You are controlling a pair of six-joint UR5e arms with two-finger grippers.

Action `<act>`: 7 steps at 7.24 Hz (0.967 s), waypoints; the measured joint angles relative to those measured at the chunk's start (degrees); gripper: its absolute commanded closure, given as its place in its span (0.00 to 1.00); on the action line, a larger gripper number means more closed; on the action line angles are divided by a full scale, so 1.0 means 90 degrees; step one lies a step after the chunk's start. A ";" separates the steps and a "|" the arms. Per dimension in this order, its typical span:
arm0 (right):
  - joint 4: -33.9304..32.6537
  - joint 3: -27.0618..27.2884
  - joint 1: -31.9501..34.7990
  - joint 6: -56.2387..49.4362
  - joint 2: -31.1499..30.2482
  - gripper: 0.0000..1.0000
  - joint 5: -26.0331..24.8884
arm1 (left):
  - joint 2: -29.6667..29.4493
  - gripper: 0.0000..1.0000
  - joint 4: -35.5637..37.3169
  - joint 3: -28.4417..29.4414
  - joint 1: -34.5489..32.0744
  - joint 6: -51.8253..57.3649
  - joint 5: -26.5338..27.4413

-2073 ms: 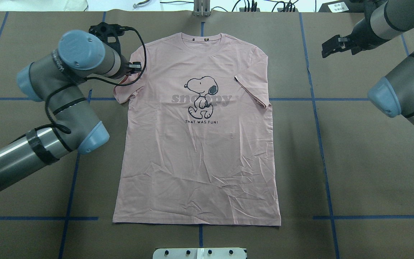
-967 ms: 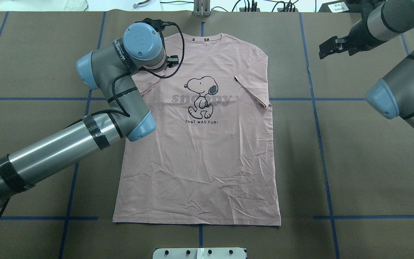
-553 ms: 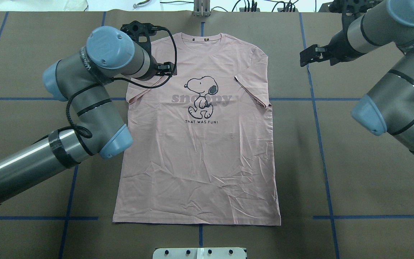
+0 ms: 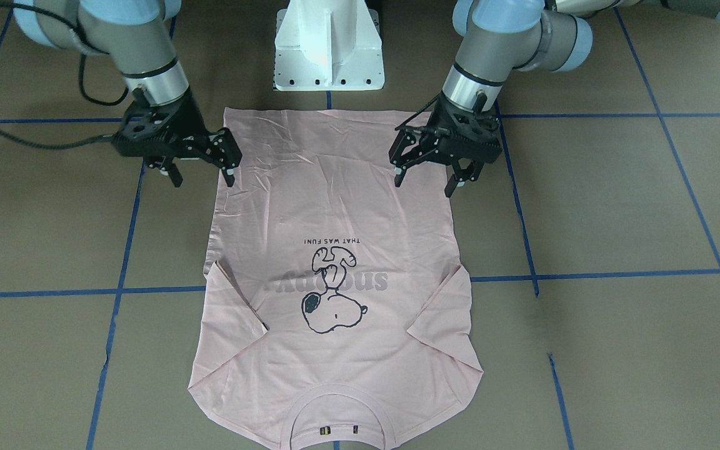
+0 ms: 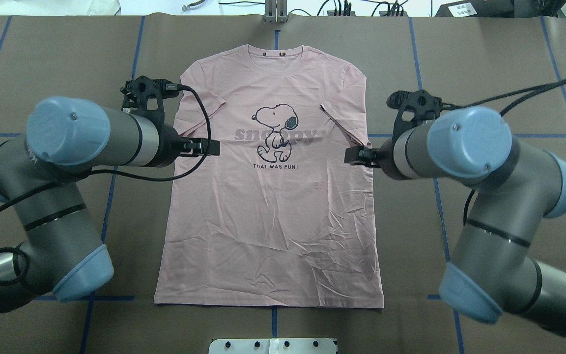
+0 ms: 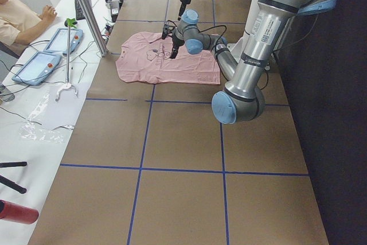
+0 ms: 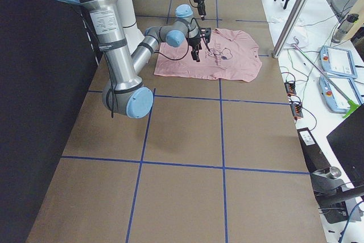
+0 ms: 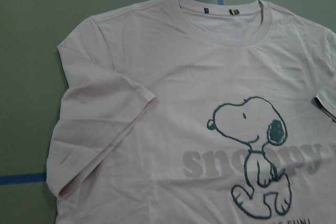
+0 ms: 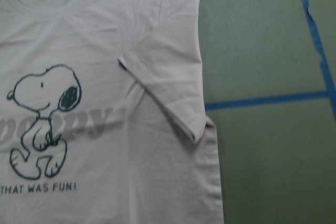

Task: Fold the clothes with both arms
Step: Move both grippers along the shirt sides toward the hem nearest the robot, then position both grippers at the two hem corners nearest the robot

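Left gripper [image 4: 424, 185] and right gripper [image 4: 204, 182], both released, over the T-shirt [image 4: 335, 206].
Front-facing view: each is hovering, jaws spread wide, above a side edge of the T-shirt. Overhead view: the T-shirt is lying print-up at the table [image 5: 484, 59] centre, collar toward the far edge, sleeves [image 5: 344, 123] folded inward.

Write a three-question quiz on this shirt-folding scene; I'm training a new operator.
1. True or false: both sleeves of the T-shirt are folded in over its front.
2. The left tool and right tool are: A both open, B both shut, C one open, one shut.
3. Fill in: the collar lies at the end ___ from the robot's base.
Key: 1 true; 2 A; 3 farthest.
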 measured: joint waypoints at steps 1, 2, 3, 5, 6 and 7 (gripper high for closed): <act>-0.0094 0.0466 -0.0675 0.0613 -0.0343 0.09 -0.0497 | 0.0344 0.15 -0.0003 -0.0373 0.0359 -0.0361 0.0092; -0.0130 0.0795 -0.1218 0.1065 -0.0659 0.09 -0.0920 | 0.0626 0.43 -0.0004 -0.0587 0.0745 -0.0753 0.0296; -0.0142 0.0946 -0.1642 0.1382 -0.0875 0.08 -0.1315 | 0.0904 0.49 -0.0004 -0.0717 0.1156 -0.1174 0.0560; -0.0147 0.1016 -0.2030 0.1582 -0.1010 0.08 -0.1639 | 0.1491 0.46 -0.0008 -0.0870 0.1814 -0.1778 0.0864; -0.0147 0.1016 -0.2089 0.1601 -0.1024 0.08 -0.1671 | 0.1727 0.46 -0.0009 -0.0885 0.2033 -0.1897 0.0909; -0.0148 0.1017 -0.2113 0.1607 -0.1028 0.08 -0.1682 | 0.1897 0.46 -0.0007 -0.0873 0.2229 -0.1971 0.0967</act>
